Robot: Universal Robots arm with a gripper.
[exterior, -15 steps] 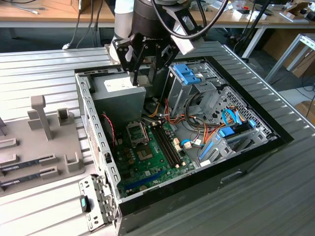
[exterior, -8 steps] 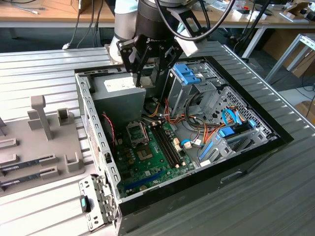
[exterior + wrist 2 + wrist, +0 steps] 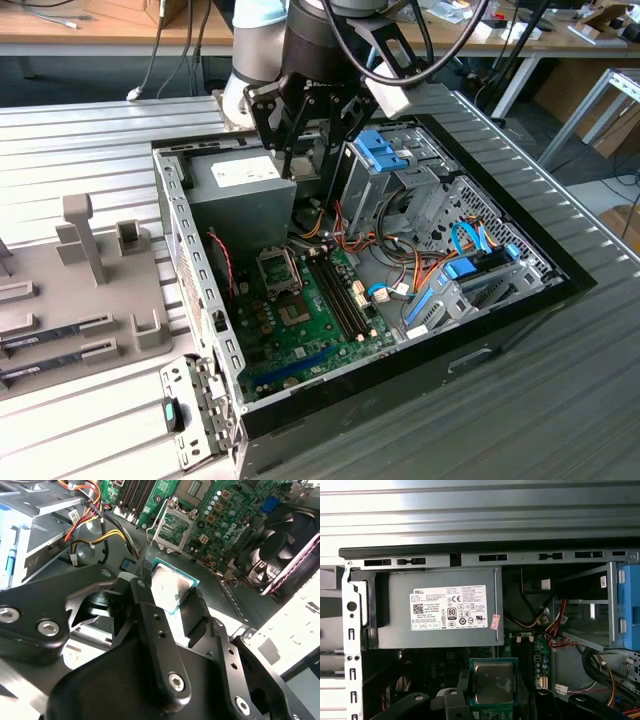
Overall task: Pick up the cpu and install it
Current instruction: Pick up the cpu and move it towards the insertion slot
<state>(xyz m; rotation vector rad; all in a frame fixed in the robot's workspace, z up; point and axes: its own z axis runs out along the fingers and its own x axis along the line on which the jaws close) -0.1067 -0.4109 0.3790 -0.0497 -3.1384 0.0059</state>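
Note:
The cpu (image 3: pixel 169 589), a flat square chip with a silvery top and green rim, is held between my gripper's (image 3: pixel 172 587) black fingers. It appears again in the first wrist view (image 3: pixel 493 681), clamped at its edges. In the exterior view my gripper (image 3: pixel 308 150) hangs over the back of the open computer case, above the power supply's edge. The empty cpu socket (image 3: pixel 279 268) with its raised metal frame sits on the green motherboard below; the same socket (image 3: pixel 172 526) lies just beyond the chip in the second wrist view.
The grey power supply (image 3: pixel 440 611) fills the case's back corner. Blue drive cages (image 3: pixel 385 152) and bundled orange and yellow cables (image 3: pixel 400 260) stand on the exterior view's right. A black fan (image 3: pixel 280 535) sits near the socket. A grey fixture tray (image 3: pixel 70 290) lies on the exterior view's left.

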